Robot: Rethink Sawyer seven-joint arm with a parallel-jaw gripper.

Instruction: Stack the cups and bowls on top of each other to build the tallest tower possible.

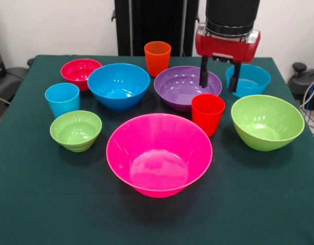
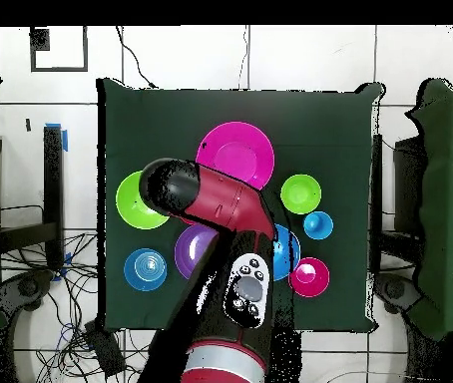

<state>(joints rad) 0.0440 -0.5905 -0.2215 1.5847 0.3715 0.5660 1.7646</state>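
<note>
Dark green cloth covers the table (image 1: pixel 40 204), and all the glossy plastic pieces stand apart on it, nothing stacked yet. Nearest the front camera sits the large hot pink bowl (image 1: pixel 159 154), with the red tumbler (image 1: pixel 208 114) just behind its right rim. Behind that is the purple bowl (image 1: pixel 185 87), and over its right side hangs the red and black gripper (image 1: pixel 218 82), its two dark fingers spread apart and holding nothing; one finger (image 1: pixel 203 71) shows against the purple bowl's inside, the other (image 1: pixel 233 78) stands in front of the smaller blue bowl (image 1: pixel 251 79). The large lime green bowl (image 1: pixel 267 122) sits at the right. At the left are the small lime green bowl (image 1: pixel 76 130), the light blue tumbler (image 1: pixel 62 99), the small crimson bowl (image 1: pixel 80 72) and the bigger blue bowl (image 1: pixel 118 86), the last two touching or nearly so. The orange tumbler (image 1: pixel 157 58) stands at the back. From overhead, the arm (image 2: pixel 221 204) hides much of the purple bowl.
</note>
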